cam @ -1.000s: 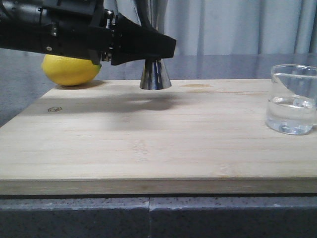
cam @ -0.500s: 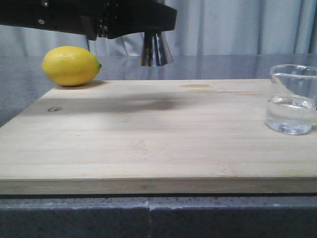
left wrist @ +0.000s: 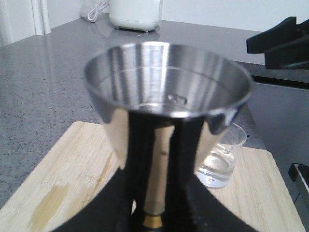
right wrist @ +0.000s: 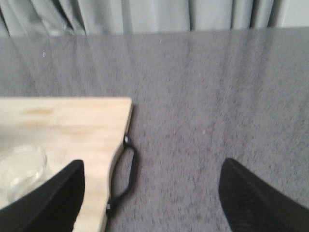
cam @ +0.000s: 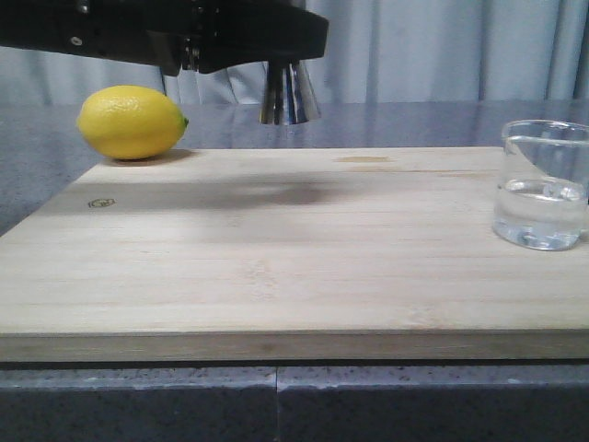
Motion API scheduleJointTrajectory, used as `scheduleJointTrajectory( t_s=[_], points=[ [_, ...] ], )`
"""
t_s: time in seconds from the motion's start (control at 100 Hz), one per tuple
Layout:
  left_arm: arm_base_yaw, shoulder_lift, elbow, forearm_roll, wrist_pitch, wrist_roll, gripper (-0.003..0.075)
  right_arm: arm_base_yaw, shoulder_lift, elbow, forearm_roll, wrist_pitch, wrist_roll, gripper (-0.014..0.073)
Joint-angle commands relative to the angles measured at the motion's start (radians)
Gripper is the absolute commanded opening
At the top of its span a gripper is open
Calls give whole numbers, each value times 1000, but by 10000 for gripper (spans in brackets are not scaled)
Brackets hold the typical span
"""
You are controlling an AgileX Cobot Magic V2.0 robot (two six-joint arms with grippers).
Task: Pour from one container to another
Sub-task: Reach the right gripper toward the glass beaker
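Note:
My left gripper (cam: 296,41) reaches in from the left, shut on the steel jigger (cam: 288,92), which hangs upright above the far part of the wooden board (cam: 276,258). In the left wrist view the jigger's open upper cup (left wrist: 169,92) fills the frame, and the gripper (left wrist: 154,193) clamps its narrow waist by the brass band. The glass beaker (cam: 545,189), with clear liquid in it, stands at the board's right edge; the beaker (left wrist: 219,162) also shows past the jigger. My right gripper (right wrist: 152,193) is open over the grey counter, with the beaker (right wrist: 19,169) off to one side.
A yellow lemon (cam: 132,122) lies at the board's far left corner. A black loop handle (right wrist: 126,174) hangs off the board's right edge. Grey stone counter surrounds the board. A white appliance (left wrist: 135,13) stands far back on it. A curtain hangs behind.
My left gripper has lifted the jigger off the board; over the last half second it has held nearly still. The beaker and the lemon have not moved.

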State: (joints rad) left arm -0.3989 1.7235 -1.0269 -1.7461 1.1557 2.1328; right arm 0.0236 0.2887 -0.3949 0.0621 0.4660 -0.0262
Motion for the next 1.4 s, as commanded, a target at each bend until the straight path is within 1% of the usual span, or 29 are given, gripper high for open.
scheduleJointTrajectory(
  t_s=[0.0,0.09,0.18,0.31,0.41,0.46,0.62,0.77,1.03,1.19,1.39],
  points=[
    [-8,-53,-30,-64,68,-10,-19,3,4,-8,24,-59,-99,500],
    [-8,-53,-30,-62,68,-10,-19,3,4,15,26,-136,-159,500],
    [-8,-53,-30,-62,68,-10,-19,3,6,45,37,-210,-160,500],
    [-8,-53,-30,-61,68,-10,-19,3,6,93,59,-215,-161,500],
    [-8,-53,-30,-61,68,-10,-19,3,6,112,132,-226,-166,500],
    [-8,-53,-30,-60,68,-10,-19,8,6,112,138,-223,-166,500],
    [-8,-53,-30,-60,68,-10,-19,81,6,115,191,-219,-166,500],
    [-8,-53,-30,-60,68,-10,-19,178,8,119,189,-185,-166,500],
    [-8,-53,-30,-50,68,-10,-19,306,14,163,189,-215,-166,500],
    [-8,-53,-30,-43,68,-10,-19,321,67,172,189,-271,-166,500],
    [-8,-53,-30,-32,68,-10,-19,321,212,172,189,-386,-166,500]
  ],
)
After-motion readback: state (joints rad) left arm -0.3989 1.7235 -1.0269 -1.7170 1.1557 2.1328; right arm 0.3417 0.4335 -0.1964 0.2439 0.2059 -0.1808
